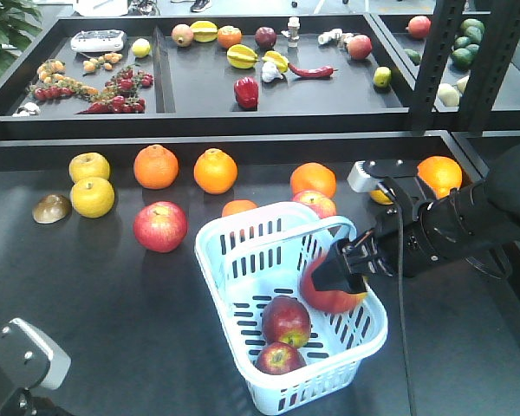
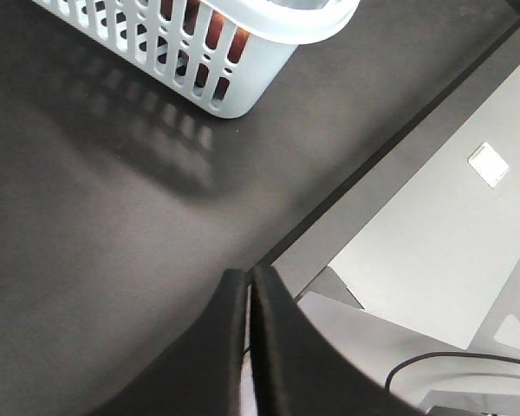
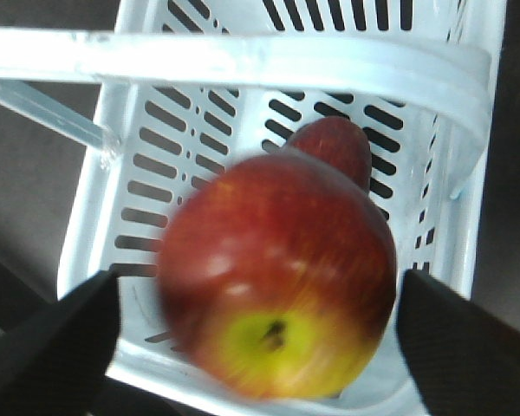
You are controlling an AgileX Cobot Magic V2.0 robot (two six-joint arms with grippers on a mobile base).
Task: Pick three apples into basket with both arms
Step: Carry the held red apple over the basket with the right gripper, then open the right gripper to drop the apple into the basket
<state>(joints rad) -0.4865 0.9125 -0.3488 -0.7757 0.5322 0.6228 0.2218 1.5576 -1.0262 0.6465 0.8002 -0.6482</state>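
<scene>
From the front view, you have the basket (image 1: 269, 260) sitting on the dark table (image 1: 87, 303) with its near corner close to the table's front edge. Two apples (image 1: 285, 320) lie touching each other on its slotted floor toward that near end. Your right gripper (image 1: 342, 276) reaches in over the basket's right rim, and a third apple (image 1: 329, 293) sits at its tip, above the basket floor and against the right wall. Left of the basket, a loose red apple (image 1: 160, 226) rests on open table, with oranges (image 1: 156, 166) and yellow fruits (image 1: 91, 197) farther back near the raised ledge. Your left arm (image 1: 22, 360) sits low at the front-left corner, well apart from everything.

At the left wrist, your left gripper (image 2: 250, 286) shows its fingers pressed together with nothing between them, resting on bare table near its edge; the basket corner (image 2: 234, 87) is well ahead.

At the right wrist, the apple (image 3: 277, 282) fills the space between both fingers (image 3: 61, 338), which stand spread with gaps either side, so they are not gripping it. The hoop handle (image 3: 243, 61) crosses above.
</scene>
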